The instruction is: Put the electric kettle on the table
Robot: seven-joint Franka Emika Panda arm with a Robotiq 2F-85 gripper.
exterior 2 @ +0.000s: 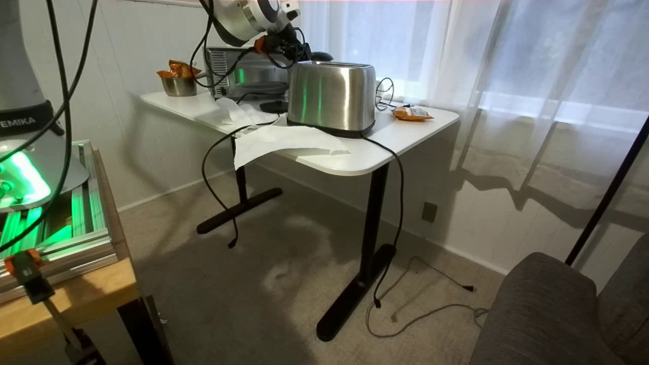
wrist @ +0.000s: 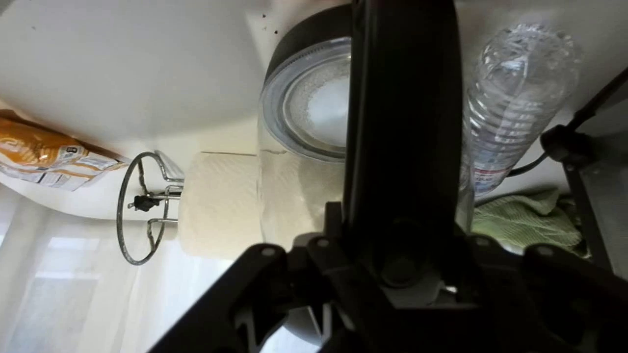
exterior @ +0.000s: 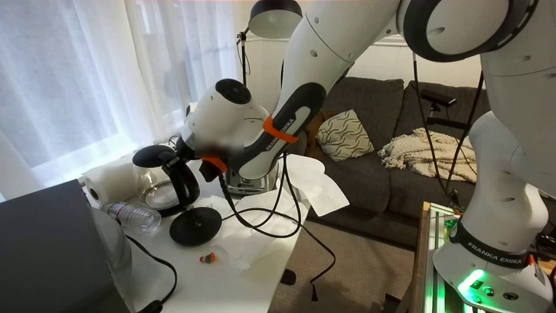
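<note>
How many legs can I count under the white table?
2, both in an exterior view: the near black leg at the toaster end of the table, and the far black leg toward the metal bowl end. Any other would be hidden.

In an exterior view the electric kettle (exterior: pixel 163 187) has the paper towel roll (exterior: pixel 115 180) behind-left, bottle (exterior: pixel 137 217) lying front-left & base disc (exterior: pixel 195 226) front-right. Tbh can't tell if the kettle's bottom touches the table (exterior: pixel 226 287). There's a toy figure (exterior: pixel 207 258) just before the disc. In an exterior view: toaster (exterior 2: pixel 332 96) near the table end, paper sheets (exterior 2: pixel 276 143) in front hanging off the edge, snack bag (exterior 2: pixel 411 113) right, oven (exterior 2: pixel 261 76) behind-left, bowl (exterior 2: pixel 180 87) w/ bags (exterior 2: pixel 180 68) in it far left.
</note>
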